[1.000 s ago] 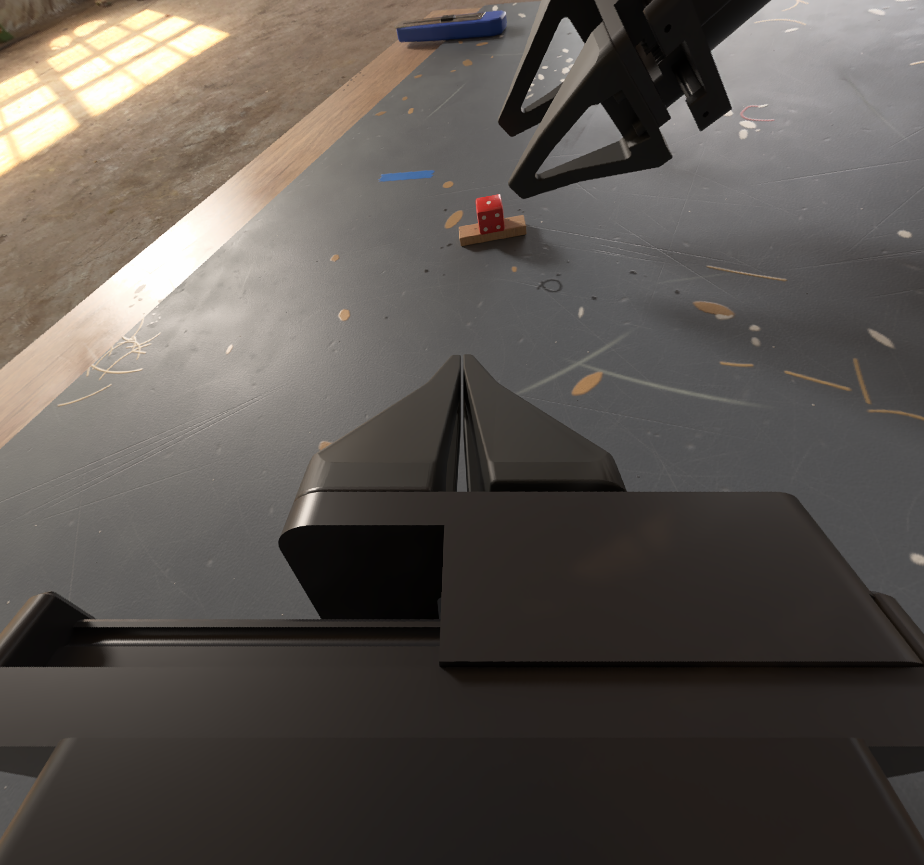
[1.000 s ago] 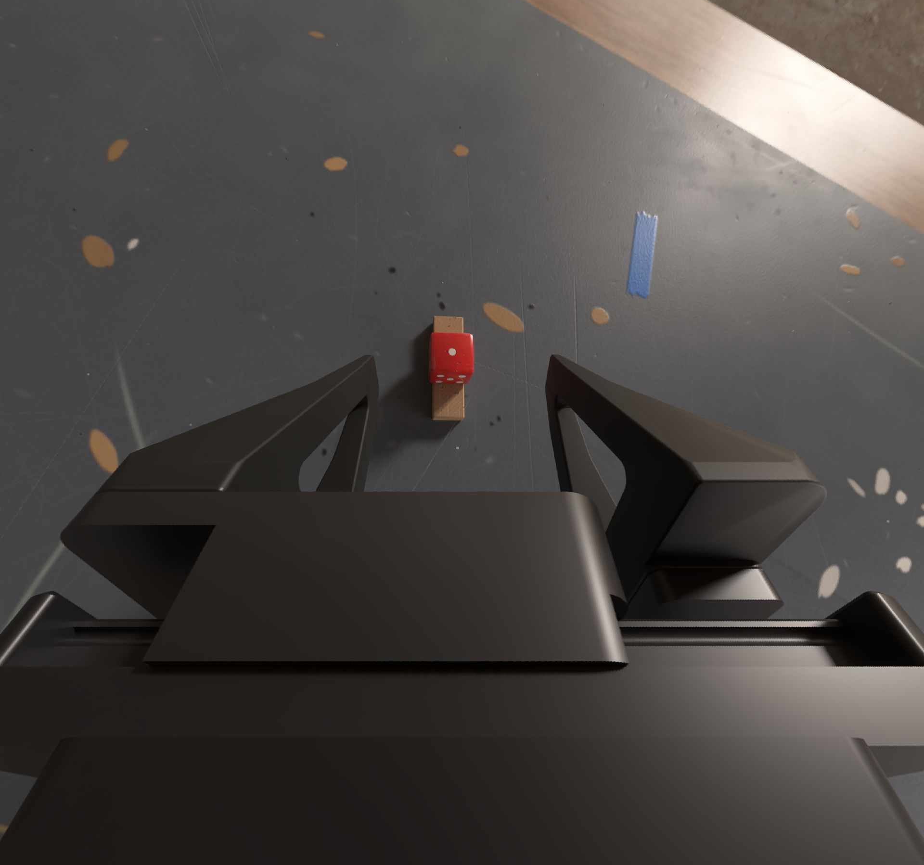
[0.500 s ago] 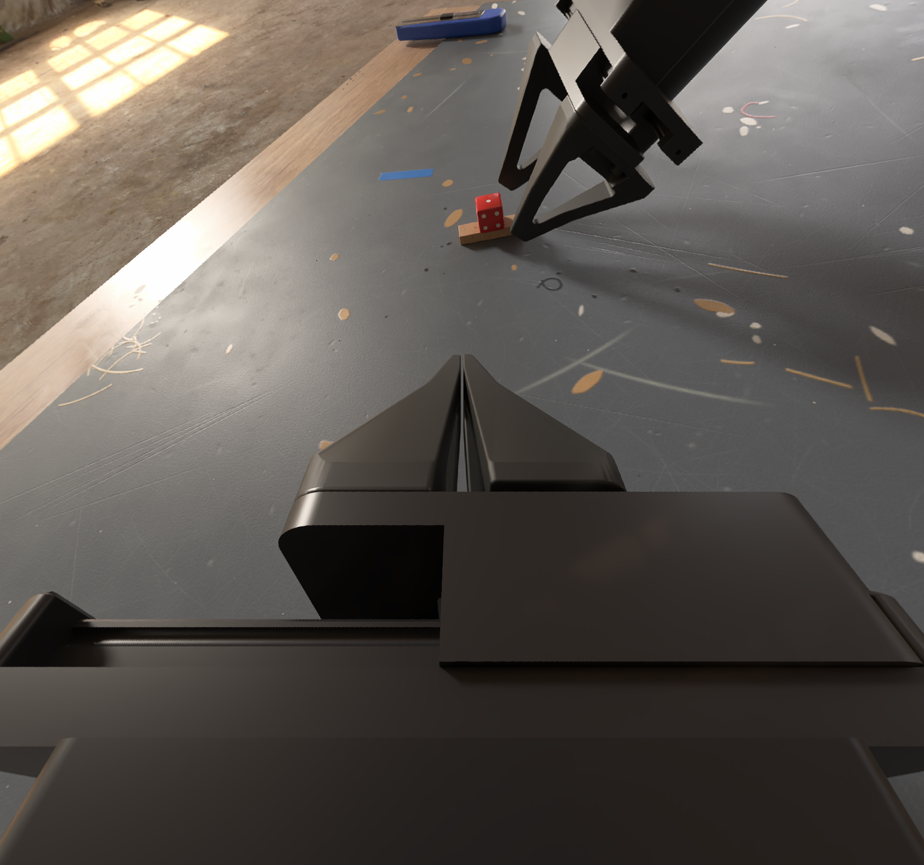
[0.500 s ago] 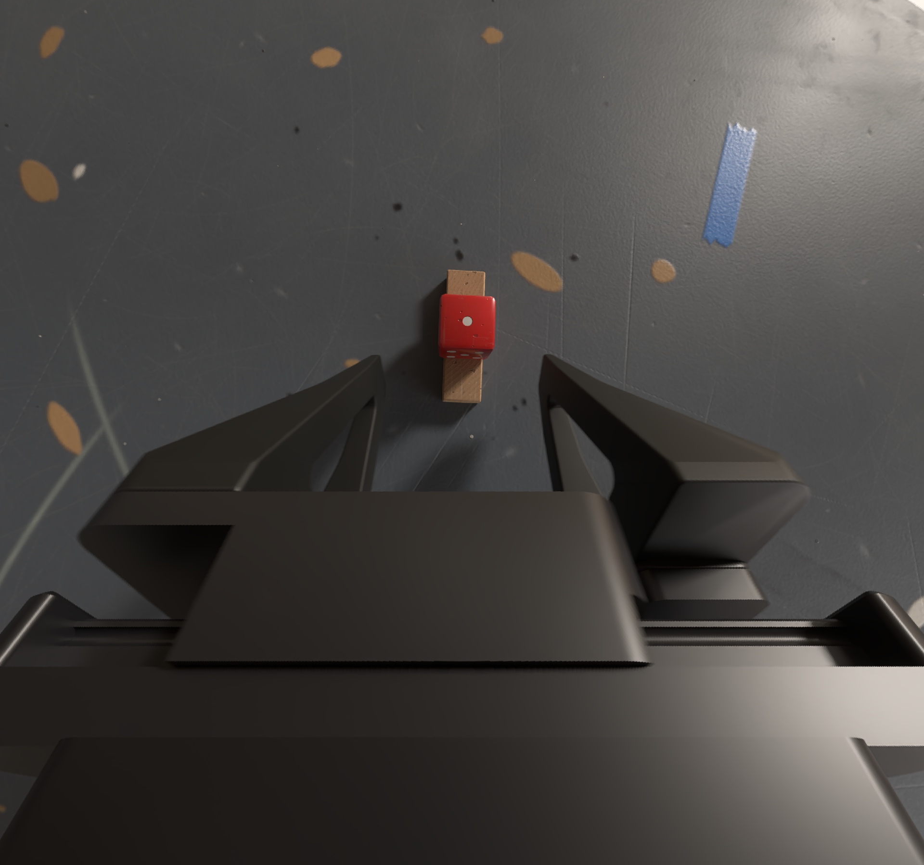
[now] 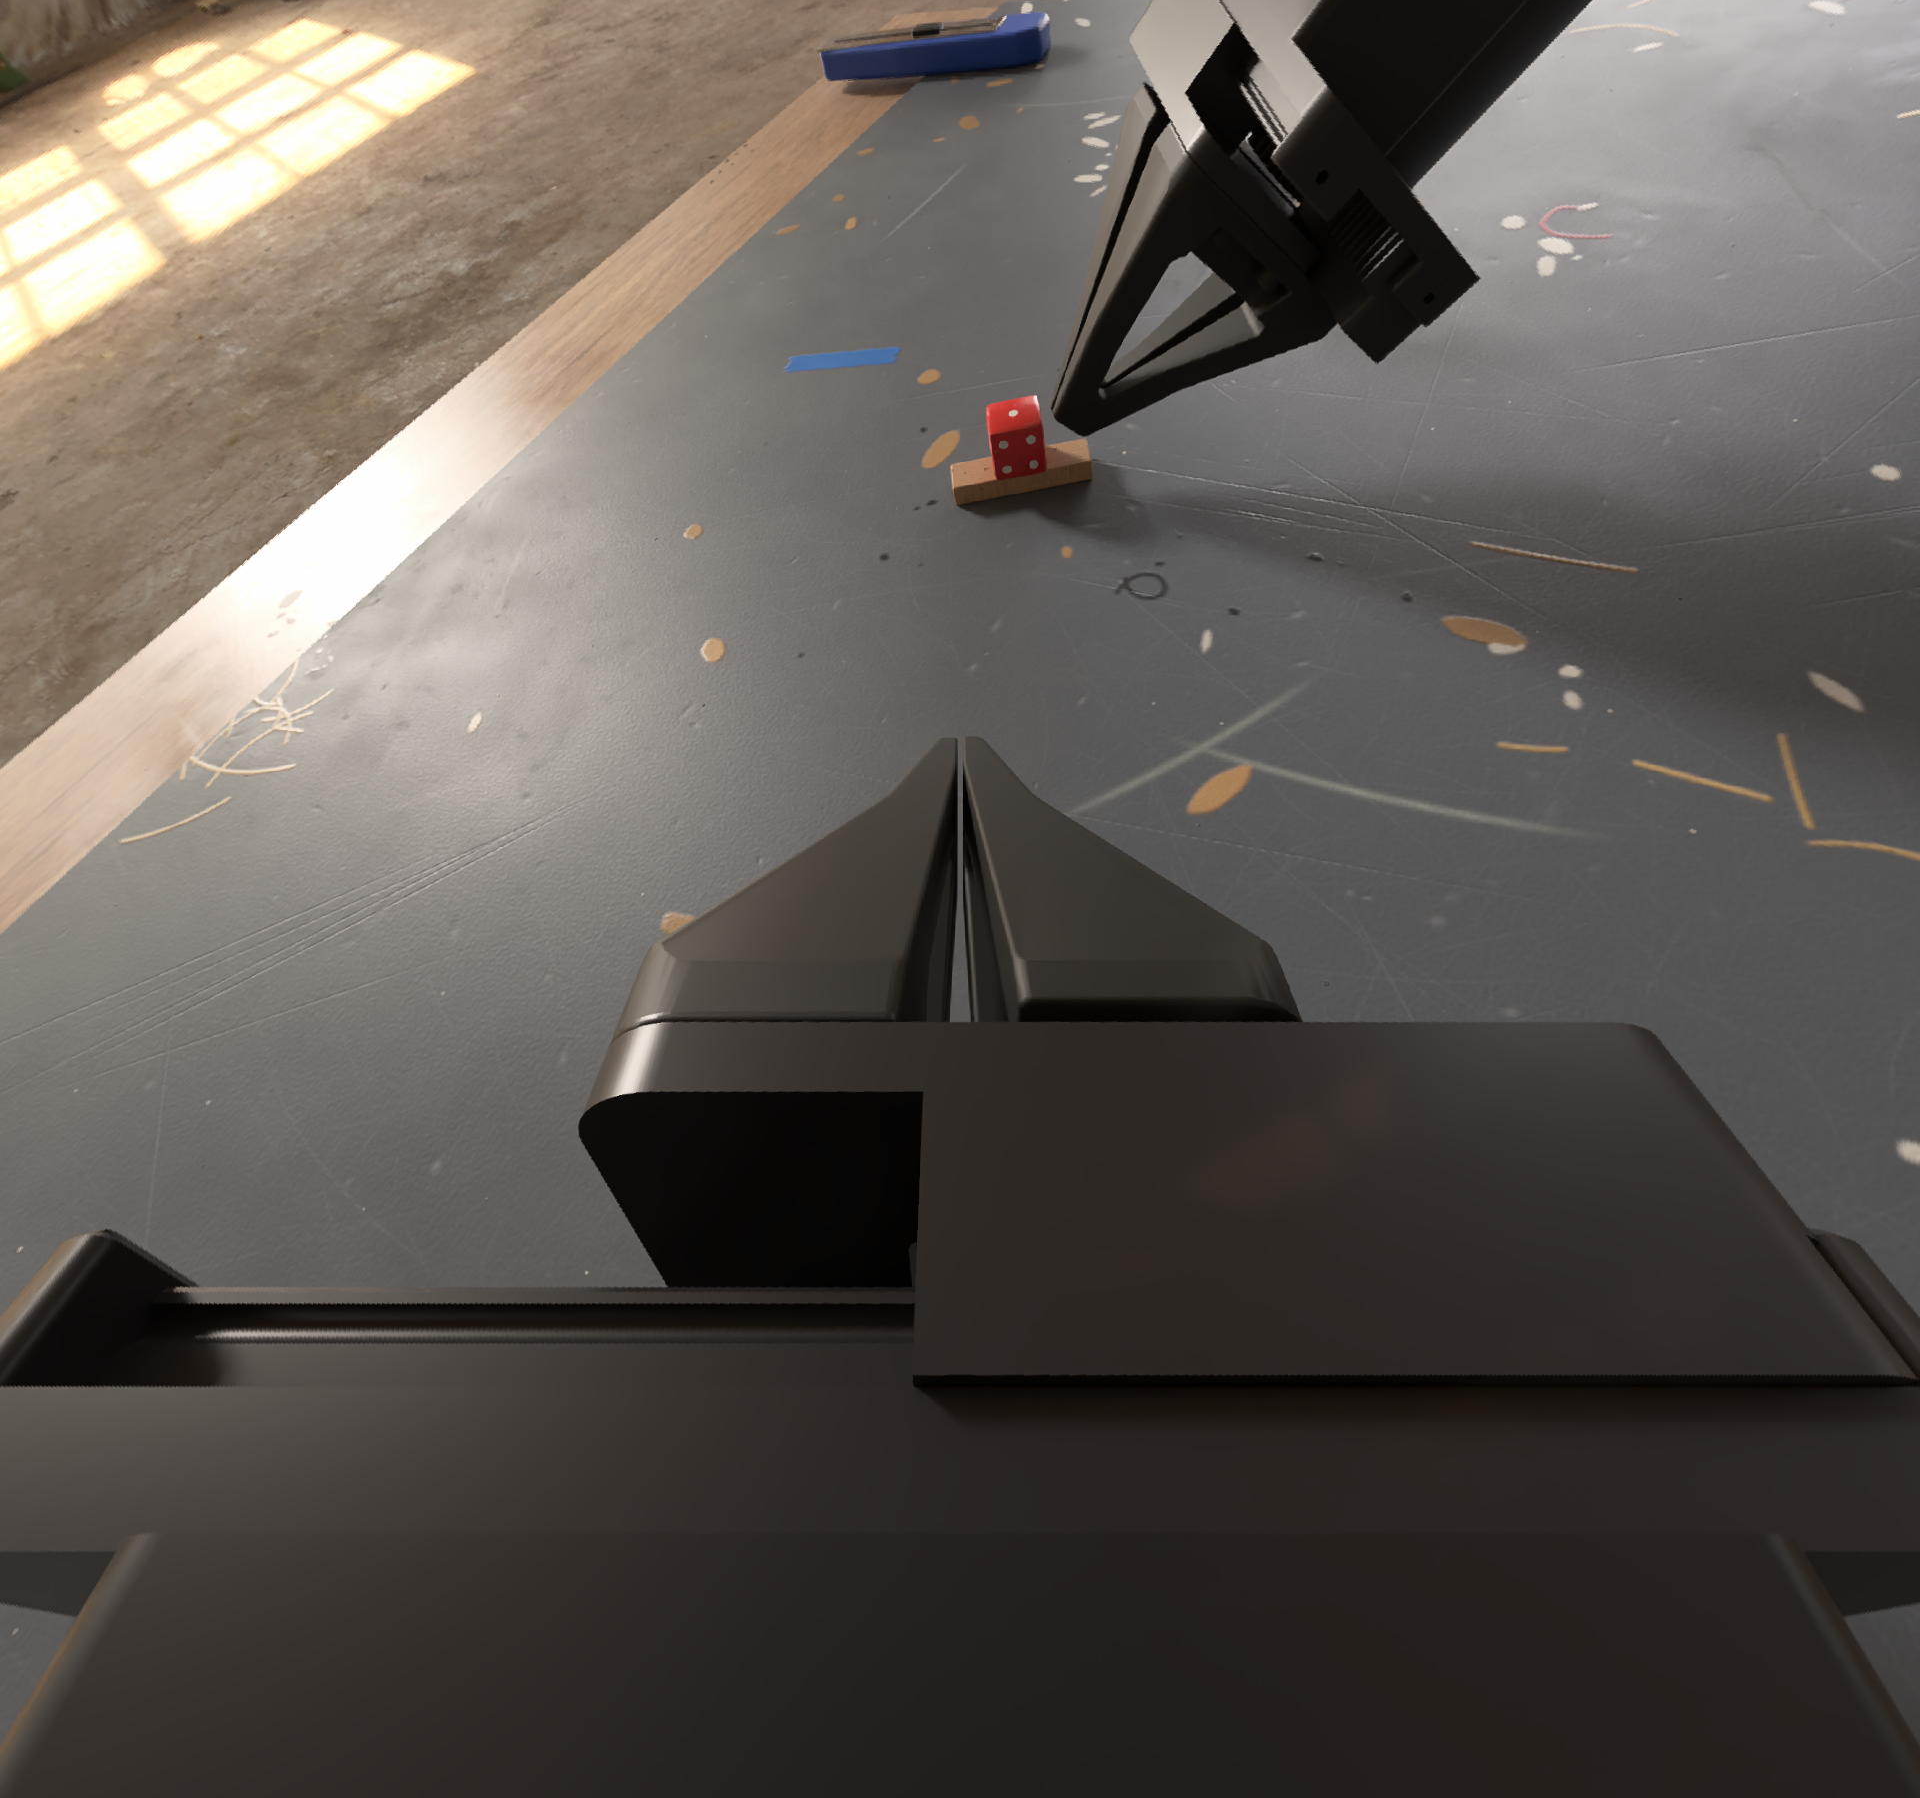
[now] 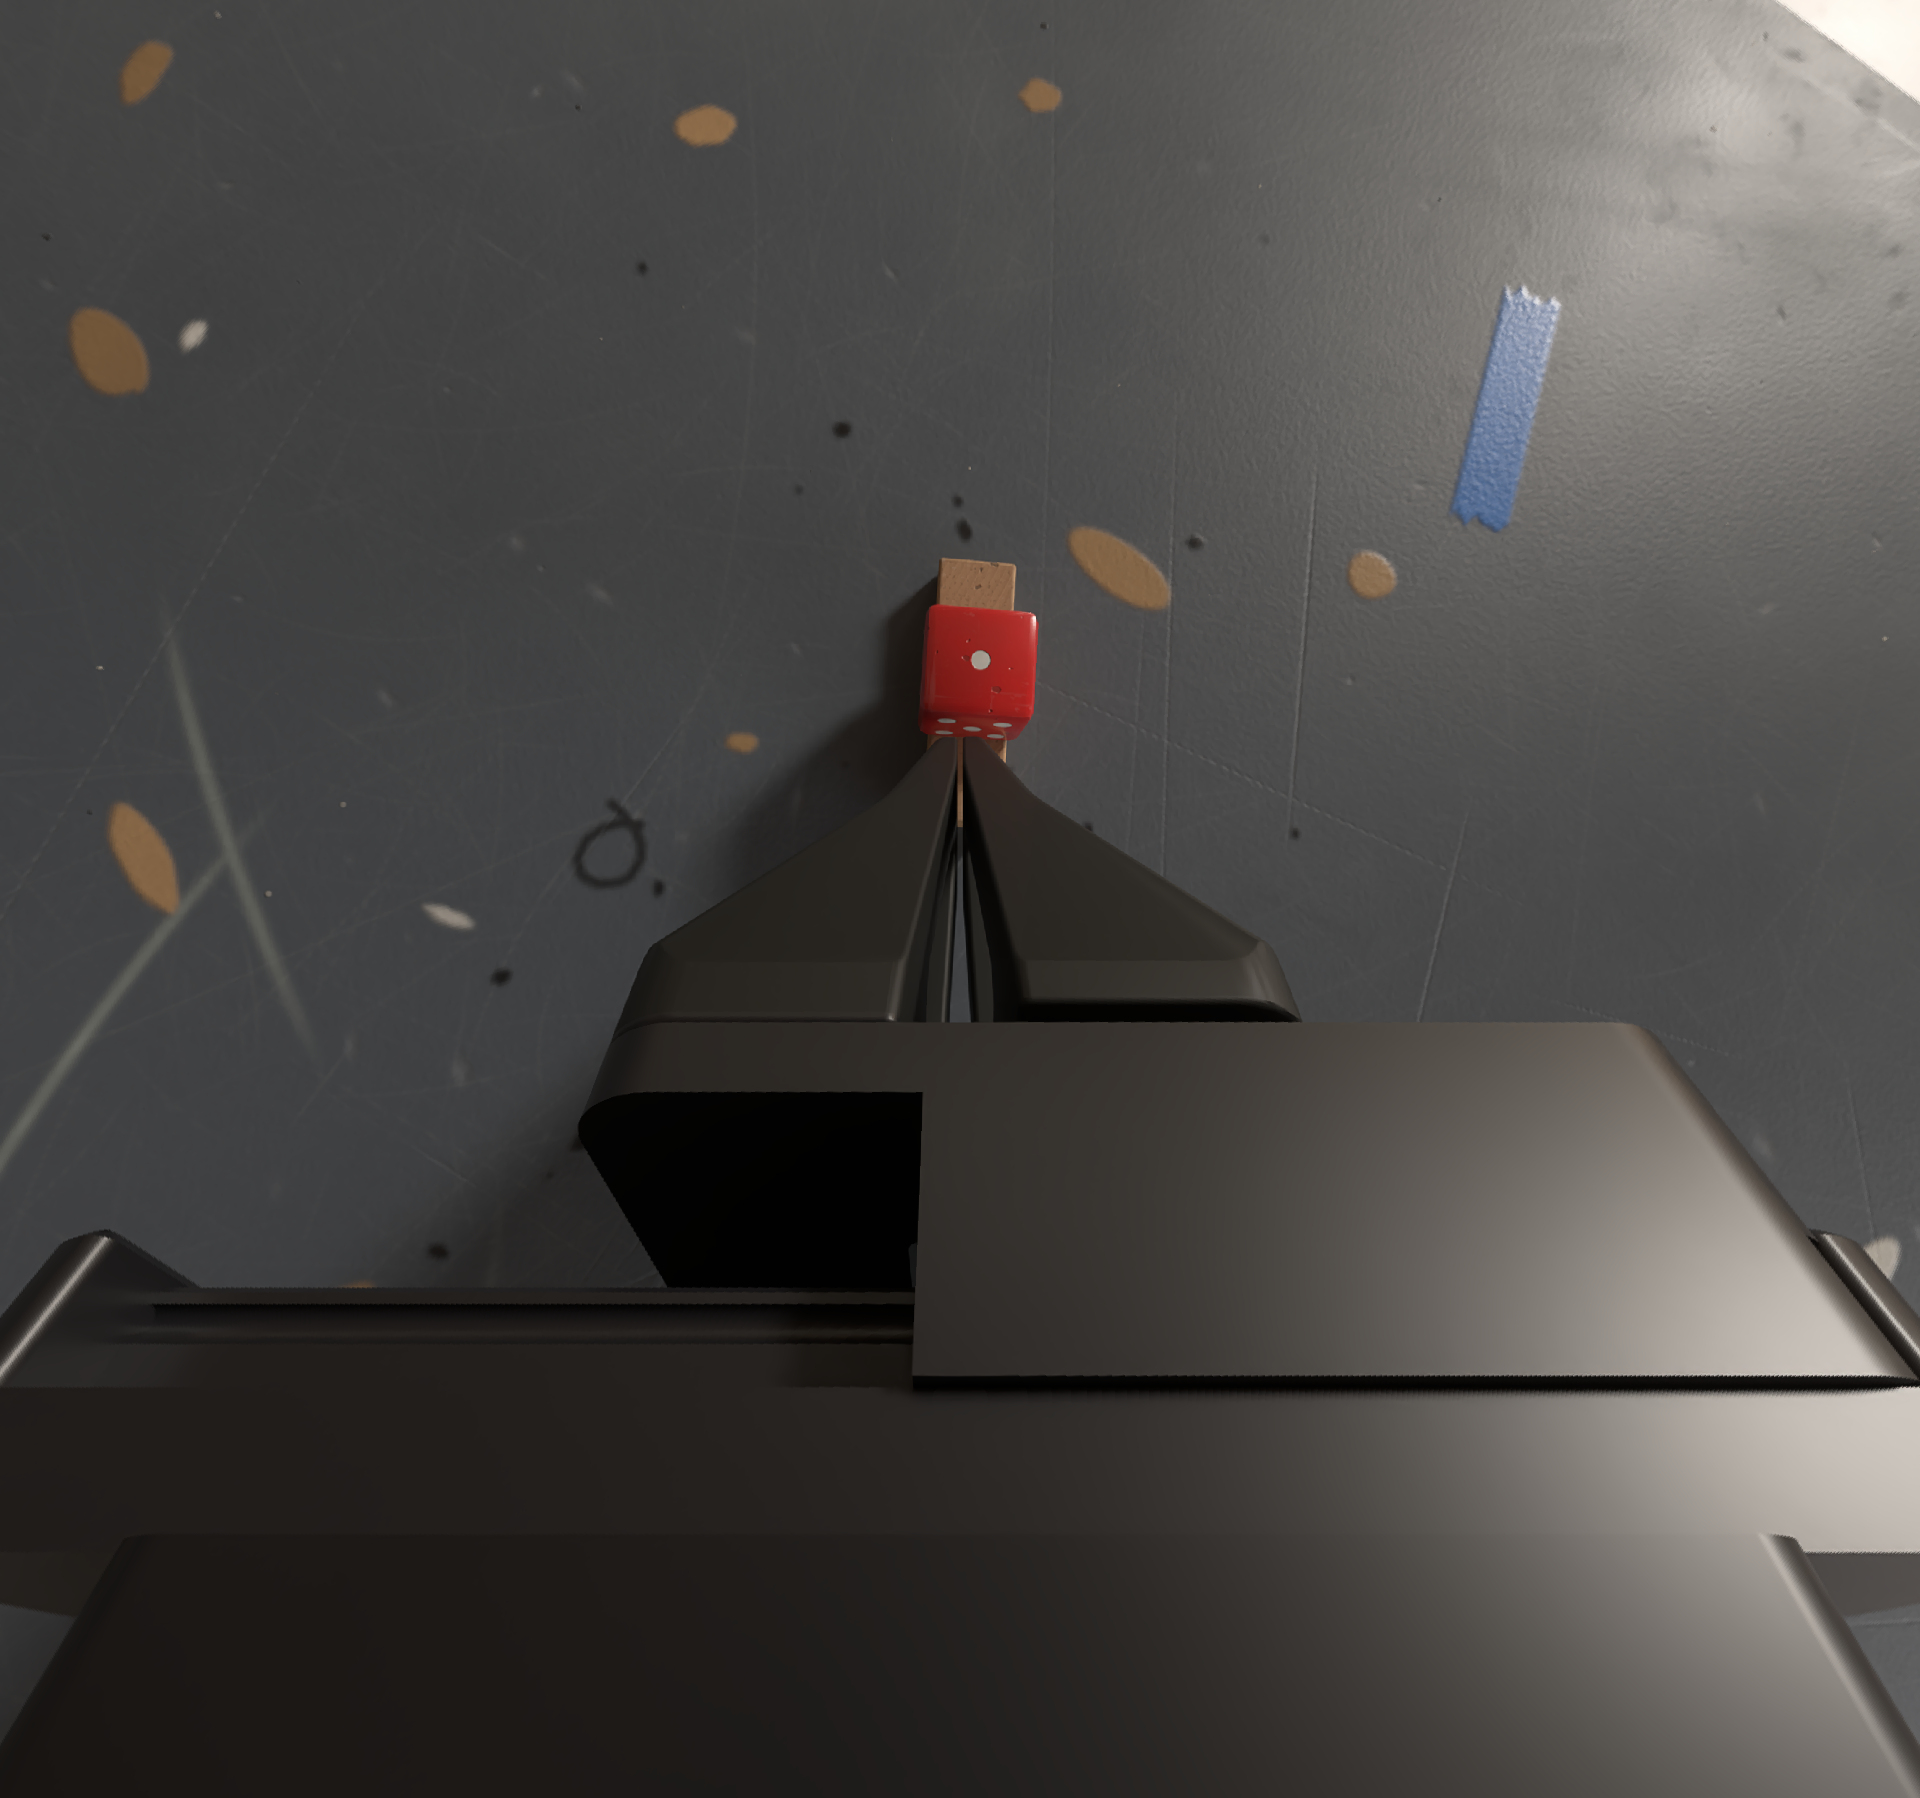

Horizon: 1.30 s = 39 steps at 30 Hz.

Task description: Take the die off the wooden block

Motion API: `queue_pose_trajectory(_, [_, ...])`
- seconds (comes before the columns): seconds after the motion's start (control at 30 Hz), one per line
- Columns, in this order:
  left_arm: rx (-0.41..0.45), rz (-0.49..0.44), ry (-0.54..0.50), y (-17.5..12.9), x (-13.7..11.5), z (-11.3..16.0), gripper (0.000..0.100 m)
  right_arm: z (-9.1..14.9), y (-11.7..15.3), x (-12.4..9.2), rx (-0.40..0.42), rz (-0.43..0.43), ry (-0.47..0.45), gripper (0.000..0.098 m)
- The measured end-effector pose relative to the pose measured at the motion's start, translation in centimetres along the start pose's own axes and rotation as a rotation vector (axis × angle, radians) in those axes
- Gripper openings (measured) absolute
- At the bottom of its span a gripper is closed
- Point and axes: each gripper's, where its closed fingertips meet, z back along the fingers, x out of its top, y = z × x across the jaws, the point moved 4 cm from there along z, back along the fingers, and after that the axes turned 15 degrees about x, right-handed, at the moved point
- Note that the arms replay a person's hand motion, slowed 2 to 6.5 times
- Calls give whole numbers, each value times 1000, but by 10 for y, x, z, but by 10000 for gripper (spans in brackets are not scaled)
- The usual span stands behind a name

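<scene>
A red die (image 5: 1014, 437) with white pips sits on a thin flat wooden block (image 5: 1020, 484) on the grey tabletop; it also shows in the right wrist view (image 6: 979, 670), on the block (image 6: 977, 585). My right gripper (image 6: 959, 751) is shut and empty, its tips just above the block's near end and right beside the die's near face. In the left wrist view the right gripper (image 5: 1070, 413) points down at the die's right side. My left gripper (image 5: 961, 746) is shut and empty, low over the table, well short of the block.
A blue strip of tape (image 5: 842, 359) lies left of the block in the left wrist view, right of it in the right wrist view (image 6: 1504, 408). A blue flat tool (image 5: 935, 49) rests at the table's far edge. The wooden table border (image 5: 312, 553) runs along the left, with floor beyond.
My right gripper has shut from wide open and come down closer to the die's near side. The die still sits on the block. My left gripper has not moved.
</scene>
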Motion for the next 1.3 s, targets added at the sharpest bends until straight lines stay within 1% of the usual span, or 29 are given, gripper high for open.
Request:
queue_pose_trajectory(0.3, [0,-6,-1,0,0,0,9,2,-1,4,6,-18,-44,20])
queue_pose_trajectory(0.47, [-1,-7,0,0,-1,0,9,-4,-3,6,11,-38,-46,239])
queue_pose_trajectory(0.57, [-2,-8,1,-1,-1,0,9,-8,-5,8,11,-51,-43,325])
queue_pose_trajectory(0.63, [-3,-9,1,-1,-1,0,9,-11,-6,9,10,-59,-40,359])
queue_pose_trajectory(0.83, [-4,-12,0,-1,-1,0,9,-17,-9,14,2,-71,-40,357])
queue_pose_trajectory(0.9, [-4,-13,1,-1,-1,0,9,-18,-10,15,-11,-70,-39,318])
queue_pose_trajectory(0.97, [-5,-15,1,-2,-1,0,9,-18,-10,16,-18,-66,-38,249])
queue_pose_trajectory(1.0, [-5,-16,1,-2,-1,0,9,-18,-9,16,-18,-64,-37,198])
queue_pose_trajectory(1.03, [-5,-17,1,-2,-1,0,9,-19,-9,16,-15,-62,-37,177])
queue_pose_trajectory(1.17, [-6,-21,-1,-2,-1,0,9,-17,-5,18,7,-56,-57,180])
queue_pose_trajectory(1.3, [-6,-26,-4,-2,-1,0,13,-10,2,24,40,-30,-115,179])
